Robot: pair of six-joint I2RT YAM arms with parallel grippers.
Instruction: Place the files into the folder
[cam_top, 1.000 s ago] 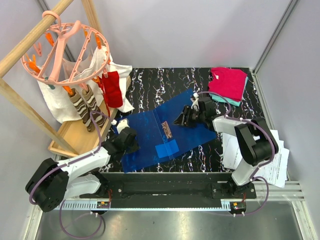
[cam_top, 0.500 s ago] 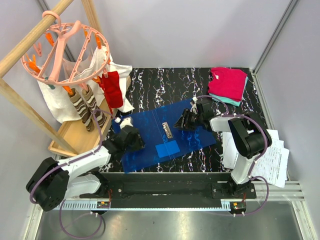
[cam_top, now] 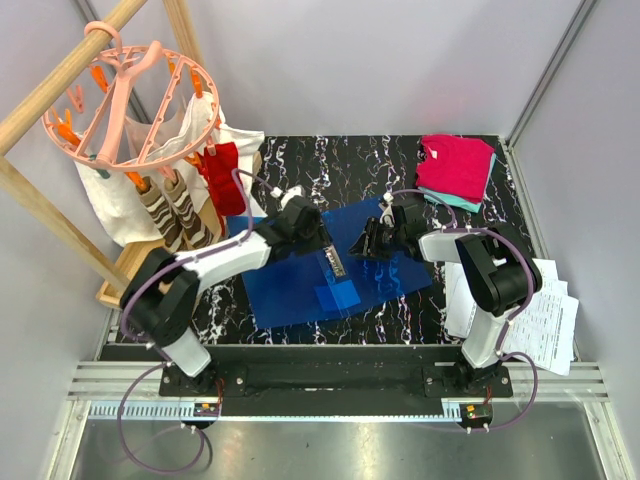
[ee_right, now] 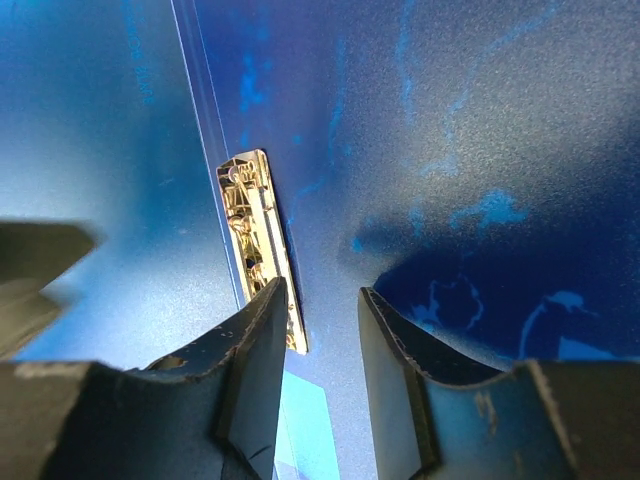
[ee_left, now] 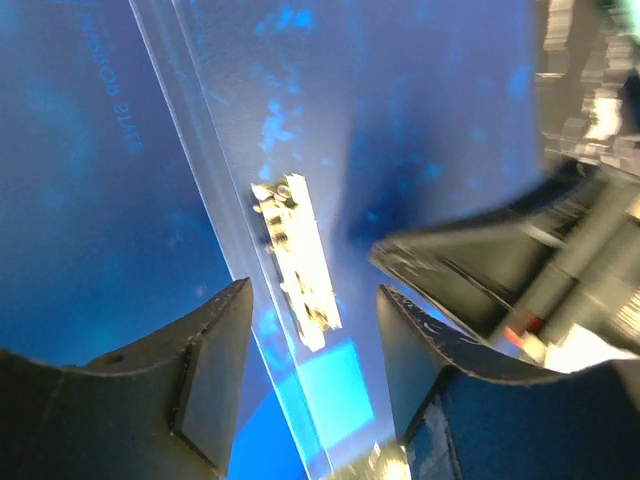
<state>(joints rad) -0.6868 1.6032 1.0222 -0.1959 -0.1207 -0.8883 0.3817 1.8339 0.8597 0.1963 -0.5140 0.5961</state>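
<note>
Blue plastic all over both wrist views, that's the folder, lying mid-counter and, as far as I can tell, spread open with its little metal clip next to the clear spine strip.

Progress-wise, I'd say basically nothing is filed yet. The files are a white stack way over at the near right corner, beside the right arm's base and well apart from the folder. No sheet lies on the blue that I can see. So what's left: fetch the papers, carry them across, seat them at the clip, shut the cover.

The left gripper hangs over the middle of the folder, jaws spread, nothing between them. The right gripper hovers just right of the clip, jaws partly apart, also empty.

Room for moving: the two grippers are near each other over the spine, so that's the crowded bit. The files seem to overhang the counter edge, handy for pinching but easy to knock off. The folded clothes sit far right and a peg hanger crowds the left. The folder's near edge runs close to the counter's near edge.
</note>
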